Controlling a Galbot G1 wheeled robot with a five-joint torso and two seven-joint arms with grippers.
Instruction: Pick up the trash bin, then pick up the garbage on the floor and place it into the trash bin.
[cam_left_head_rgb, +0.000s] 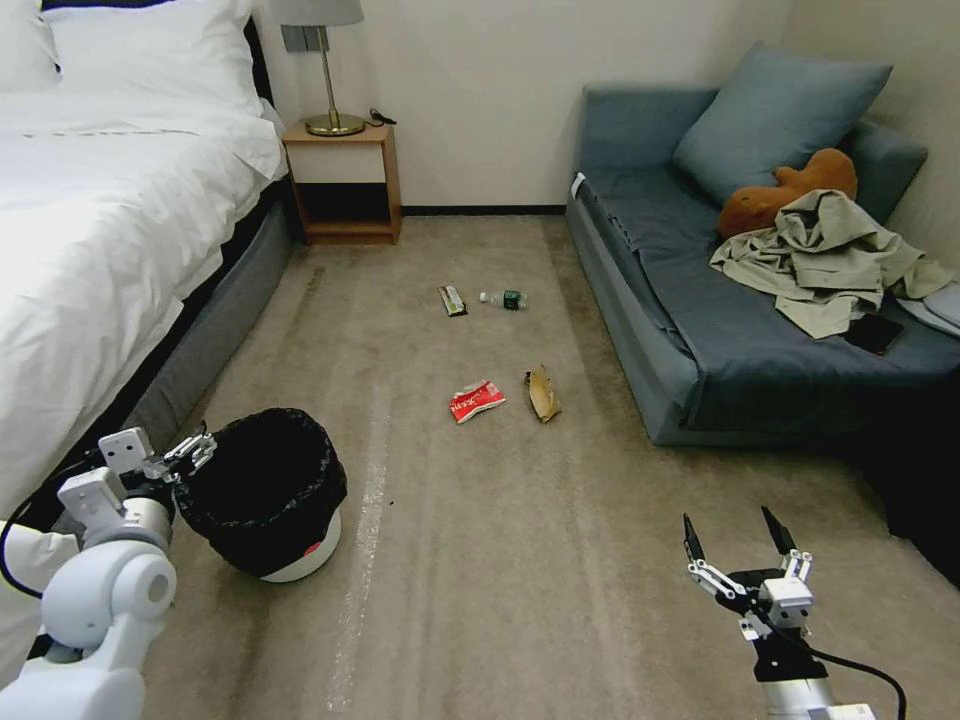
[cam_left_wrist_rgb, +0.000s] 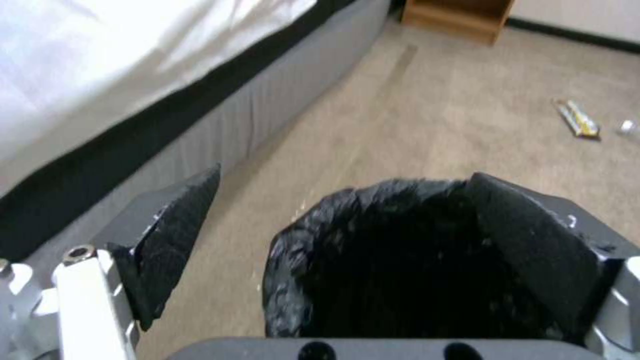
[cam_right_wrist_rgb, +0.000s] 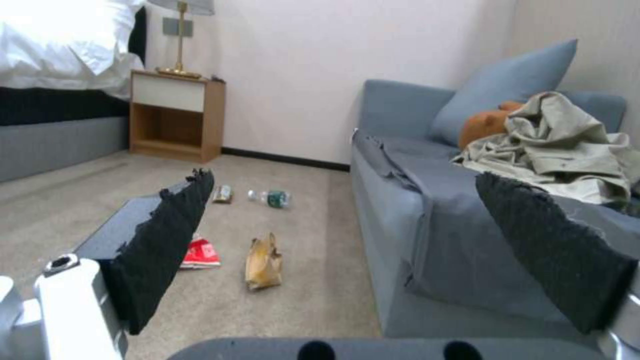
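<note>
The left claw (cam_left_head_rgb: 190, 455) stood spread across the wrinkled rim of the trash bin (cam_left_head_rgb: 265, 490), neither finger yet inside the black bag, seemingly placed to pinch that edge. The bin stood upright on the carpet beside the bed (cam_left_head_rgb: 120, 230). The right claw (cam_left_head_rgb: 740, 550) hovered spread and empty above the floor. Beyond lay the red snack packet (cam_left_head_rgb: 477, 400), brown paper scrap (cam_left_head_rgb: 543, 393), small bottle (cam_left_head_rgb: 505, 298) and dark wrapper (cam_left_head_rgb: 452, 300).
</note>
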